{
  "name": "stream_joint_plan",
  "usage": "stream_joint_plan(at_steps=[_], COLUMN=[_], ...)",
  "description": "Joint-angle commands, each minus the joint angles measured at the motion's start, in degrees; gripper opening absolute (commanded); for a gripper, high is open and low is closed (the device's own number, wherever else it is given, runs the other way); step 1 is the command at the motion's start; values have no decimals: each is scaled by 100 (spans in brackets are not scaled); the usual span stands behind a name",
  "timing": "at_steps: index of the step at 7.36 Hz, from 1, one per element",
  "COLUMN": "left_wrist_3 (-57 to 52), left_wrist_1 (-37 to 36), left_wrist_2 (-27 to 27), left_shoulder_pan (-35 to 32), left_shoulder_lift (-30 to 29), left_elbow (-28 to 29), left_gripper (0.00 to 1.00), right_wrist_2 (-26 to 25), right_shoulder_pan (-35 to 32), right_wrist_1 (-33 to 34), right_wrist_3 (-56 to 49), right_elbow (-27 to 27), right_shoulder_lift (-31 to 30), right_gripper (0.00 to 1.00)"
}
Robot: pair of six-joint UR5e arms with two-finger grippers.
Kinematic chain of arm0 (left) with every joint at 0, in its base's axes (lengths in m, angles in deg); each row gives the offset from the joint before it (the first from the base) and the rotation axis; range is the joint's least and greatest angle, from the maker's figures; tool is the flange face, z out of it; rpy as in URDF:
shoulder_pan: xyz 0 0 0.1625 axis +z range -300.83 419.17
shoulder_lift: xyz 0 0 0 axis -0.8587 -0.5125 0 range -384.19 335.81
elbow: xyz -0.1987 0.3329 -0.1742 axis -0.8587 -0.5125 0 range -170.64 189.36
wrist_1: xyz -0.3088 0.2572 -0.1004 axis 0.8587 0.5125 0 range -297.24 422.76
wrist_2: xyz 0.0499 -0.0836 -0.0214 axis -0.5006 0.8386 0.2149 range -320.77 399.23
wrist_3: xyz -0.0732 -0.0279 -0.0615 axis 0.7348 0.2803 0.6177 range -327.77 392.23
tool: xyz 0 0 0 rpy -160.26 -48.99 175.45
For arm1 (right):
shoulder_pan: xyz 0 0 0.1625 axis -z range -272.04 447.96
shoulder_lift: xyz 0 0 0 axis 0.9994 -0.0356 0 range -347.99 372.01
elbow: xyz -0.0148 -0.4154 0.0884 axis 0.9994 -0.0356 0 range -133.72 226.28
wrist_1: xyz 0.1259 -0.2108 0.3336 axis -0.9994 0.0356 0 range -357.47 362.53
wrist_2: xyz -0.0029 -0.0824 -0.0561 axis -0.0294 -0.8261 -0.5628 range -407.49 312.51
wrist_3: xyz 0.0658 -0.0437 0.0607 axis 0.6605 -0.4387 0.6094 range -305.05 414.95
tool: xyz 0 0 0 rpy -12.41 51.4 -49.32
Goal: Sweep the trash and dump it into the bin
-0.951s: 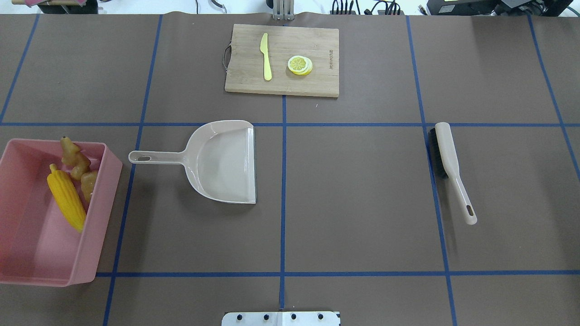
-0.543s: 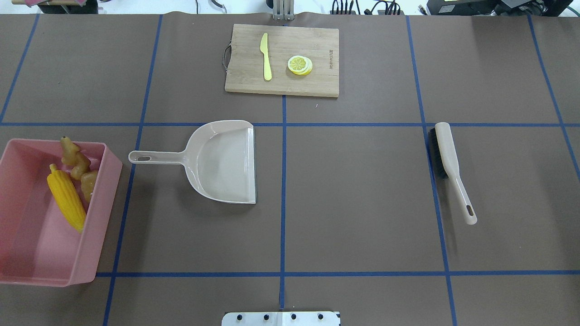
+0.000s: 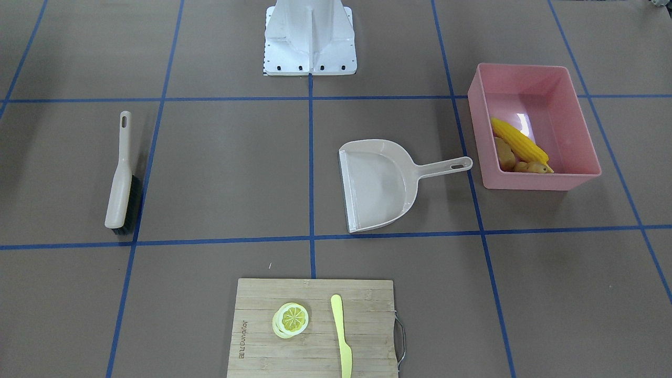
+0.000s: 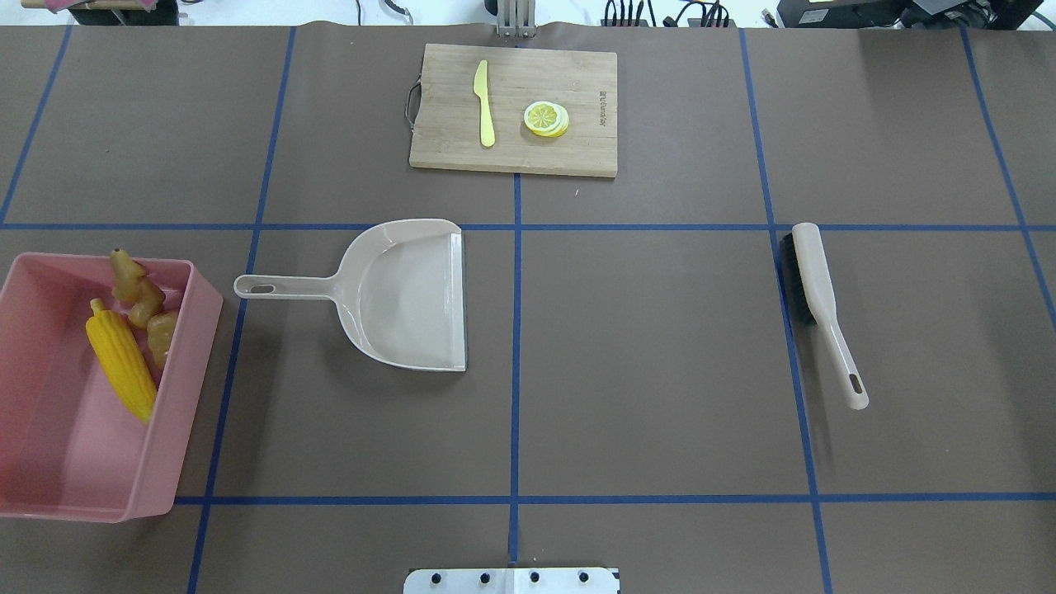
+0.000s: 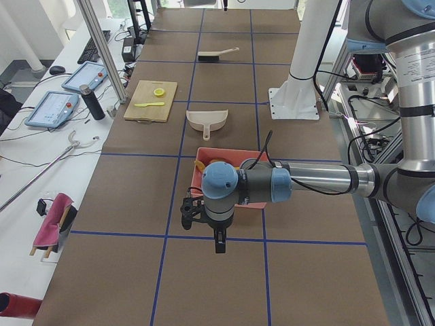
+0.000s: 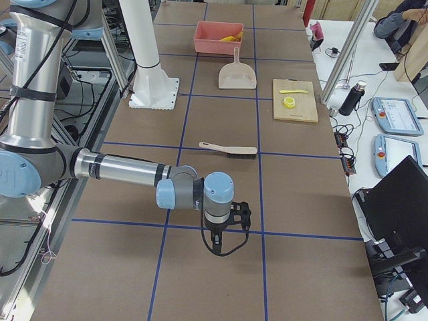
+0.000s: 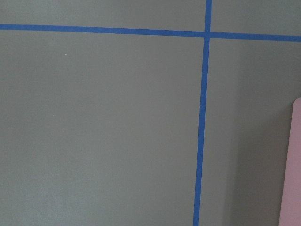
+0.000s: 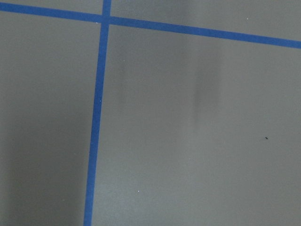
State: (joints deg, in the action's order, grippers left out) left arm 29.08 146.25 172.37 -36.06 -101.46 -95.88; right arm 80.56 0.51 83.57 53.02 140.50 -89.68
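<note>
The pink bin [image 4: 196, 330] stands at the table's left edge; it also shows in the front view [image 3: 541, 181]. In it lie the yellow corn cob [image 4: 122, 363], the brown potato [image 4: 162, 334] and the knobbly ginger root [image 4: 136, 289], bunched along one wall. Neither gripper shows in the overhead or front views. My left gripper [image 5: 219, 241] hangs over the table just outside the bin in the exterior left view. My right gripper [image 6: 216, 241] hangs over bare table in the exterior right view. I cannot tell whether either is open or shut.
A beige dustpan [image 4: 412, 293] lies mid-table with nothing in it, handle toward the bin. A beige brush [image 4: 817, 289] lies on the right. A wooden cutting board [image 4: 577, 153] at the far edge holds a pale yellow knife [image 4: 484, 103] and a lemon slice [image 4: 545, 118].
</note>
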Motion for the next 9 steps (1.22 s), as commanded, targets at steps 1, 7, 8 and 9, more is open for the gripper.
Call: stream_joint_plan(at_steps=[1, 7, 8, 9], left_wrist_3=[-1, -1, -1, -1], left_wrist_1=[-17, -44, -44, -44], left_wrist_2=[-33, -60, -51, -51], left_shoulder_pan=[5, 40, 40, 40], left_shoulder_lift=[-147, -842, -834, -825], left_elbow=[82, 531, 531, 531], left_gripper=[99, 99, 99, 99], right_wrist_2=[0, 9, 0, 9], right_shoulder_pan=[0, 0, 0, 0], right_wrist_1=[0, 0, 0, 0], right_wrist_3=[0, 0, -9, 0], right_elbow=[-9, -36, -44, -44], right_shoulder_lift=[0, 0, 0, 0], right_gripper=[100, 100, 100, 100])
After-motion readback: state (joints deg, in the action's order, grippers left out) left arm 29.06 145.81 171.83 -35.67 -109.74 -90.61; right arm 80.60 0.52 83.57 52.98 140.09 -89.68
